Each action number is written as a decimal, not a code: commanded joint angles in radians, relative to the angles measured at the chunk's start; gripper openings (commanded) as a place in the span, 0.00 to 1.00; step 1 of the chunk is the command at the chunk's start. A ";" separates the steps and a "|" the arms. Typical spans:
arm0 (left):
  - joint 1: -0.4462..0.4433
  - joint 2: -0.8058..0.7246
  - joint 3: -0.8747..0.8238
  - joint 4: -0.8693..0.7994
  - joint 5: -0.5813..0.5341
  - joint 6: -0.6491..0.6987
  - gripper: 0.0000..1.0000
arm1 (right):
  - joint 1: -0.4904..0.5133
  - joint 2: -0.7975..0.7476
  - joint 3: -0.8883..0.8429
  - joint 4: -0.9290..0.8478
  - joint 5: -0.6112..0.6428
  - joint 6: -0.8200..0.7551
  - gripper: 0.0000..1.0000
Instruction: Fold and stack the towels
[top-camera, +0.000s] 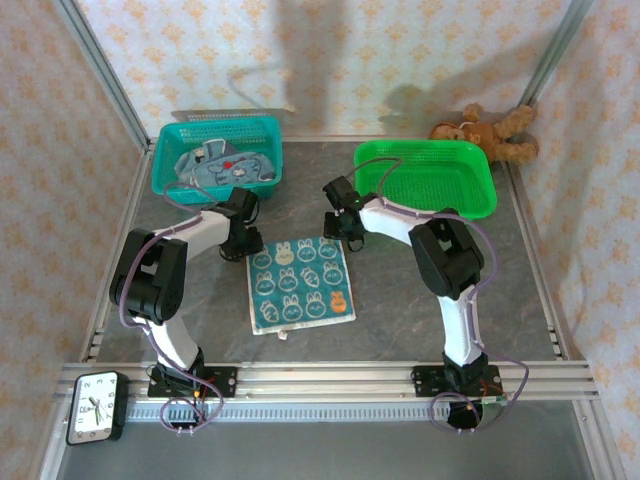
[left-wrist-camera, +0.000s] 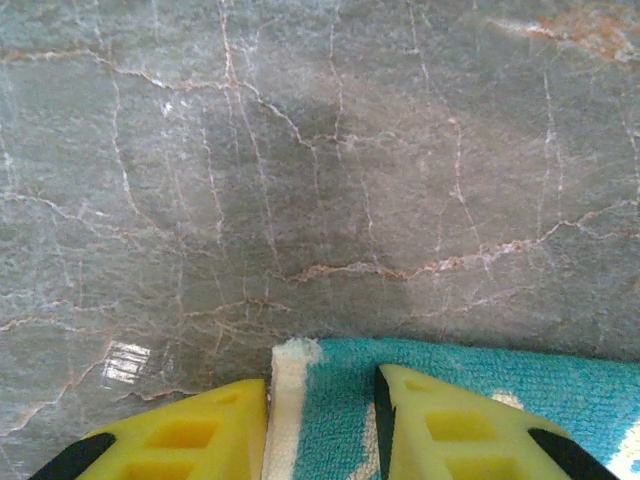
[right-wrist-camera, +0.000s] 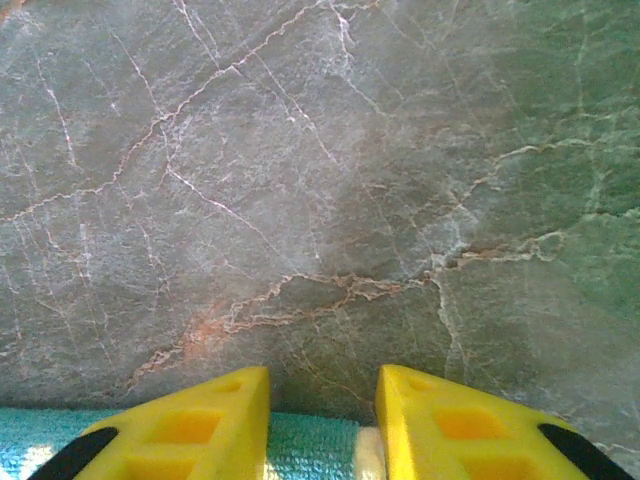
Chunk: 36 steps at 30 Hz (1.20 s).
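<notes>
The bunny towel (top-camera: 301, 283) lay spread flat on the grey marbled table (top-camera: 385, 315), about midway between the left and right edges and nearer the near edge than the far one, its printed side up. The left hand (top-camera: 248, 246) stood at the towel's far left corner and the right hand (top-camera: 341, 230) at its far right corner, both low over the cloth.

In the left wrist view the left hand (left-wrist-camera: 322, 380) was released: its yellow fingers (left-wrist-camera: 200, 435) stood parted, with the cream hem and teal pile of the towel (left-wrist-camera: 480, 385) showing in the gap between them and bare table (left-wrist-camera: 300, 150) beyond. In the right wrist view the right hand (right-wrist-camera: 322, 375) was likewise unclenched, fingers (right-wrist-camera: 460, 420) apart over the towel's edge (right-wrist-camera: 40, 425), its cream hem showing between them.

Toward the far left corner of the table sat a teal basket (top-camera: 215, 122) holding the other towels (top-camera: 215, 160), crumpled together. Toward the far right corner sat a green basket (top-camera: 430, 208), and just behind it a brown teddy bear (top-camera: 485, 133) lay against the wall. A clock (top-camera: 97, 405) lay by the near left corner, on the rail.
</notes>
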<state>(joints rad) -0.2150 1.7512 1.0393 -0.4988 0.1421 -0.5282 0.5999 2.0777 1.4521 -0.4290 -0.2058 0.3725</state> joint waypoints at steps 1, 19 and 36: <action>0.008 -0.013 0.029 -0.018 -0.033 0.025 0.34 | 0.009 -0.002 -0.012 -0.086 0.056 -0.004 0.35; 0.010 0.050 0.042 -0.003 -0.012 0.030 0.30 | 0.012 -0.020 -0.045 -0.102 0.058 -0.001 0.33; 0.011 0.057 0.018 0.003 -0.019 0.033 0.15 | 0.011 -0.071 -0.050 -0.125 0.051 -0.018 0.35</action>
<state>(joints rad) -0.2138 1.7840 1.0660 -0.4908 0.1429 -0.5030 0.6090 2.0171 1.4124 -0.5133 -0.1799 0.3645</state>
